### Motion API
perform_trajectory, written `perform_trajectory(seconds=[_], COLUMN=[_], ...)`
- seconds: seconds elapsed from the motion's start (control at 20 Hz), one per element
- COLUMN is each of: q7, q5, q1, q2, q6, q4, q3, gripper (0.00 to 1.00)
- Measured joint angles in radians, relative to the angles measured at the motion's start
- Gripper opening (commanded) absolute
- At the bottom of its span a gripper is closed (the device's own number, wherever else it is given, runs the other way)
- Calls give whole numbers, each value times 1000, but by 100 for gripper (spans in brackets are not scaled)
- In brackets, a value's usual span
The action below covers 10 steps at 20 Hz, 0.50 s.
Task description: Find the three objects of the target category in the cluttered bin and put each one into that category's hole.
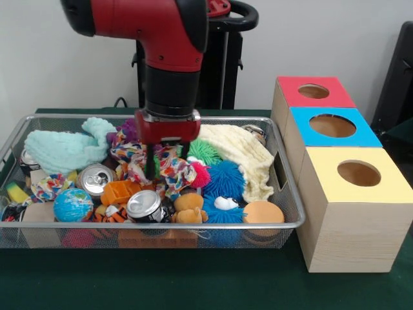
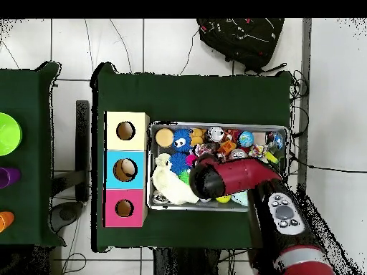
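The silver wire-mesh bin (image 1: 289,223) is full of clutter; it also shows in the overhead view (image 2: 218,127). My gripper (image 1: 166,160) is lowered into the bin's middle, its dark fingers (image 1: 150,165) apart and open. They straddle a knotted rope toy (image 1: 174,172) of mixed colours. A second rope toy (image 1: 125,152) lies just left of the gripper. A third rope toy (image 1: 49,187) lies near the bin's left end. The yellow-topped cube (image 1: 358,194) with its round hole (image 1: 359,173) stands right of the bin, nearest the camera. In the overhead view the arm hides the gripper; the yellow cube (image 2: 127,131) is visible.
The blue-topped cube (image 1: 332,126) and the red-topped cube (image 1: 314,92) stand behind the yellow one. The bin also holds two cans (image 1: 97,177) (image 1: 145,205), a globe ball (image 1: 73,205), spiky balls (image 1: 224,179), a cream towel (image 1: 239,152) and a mint towel (image 1: 68,148).
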Motion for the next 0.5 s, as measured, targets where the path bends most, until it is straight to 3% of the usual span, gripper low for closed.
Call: perform_trajectory(seconds=[0.25, 0.3, 0.5], q7=[13, 13, 13], q5=[14, 27, 32], q1=[97, 106, 104], q2=[35, 37, 37], q6=[-91, -101, -101], q4=[0, 0, 0], q3=[-55, -67, -81], gripper=[100, 0, 0])
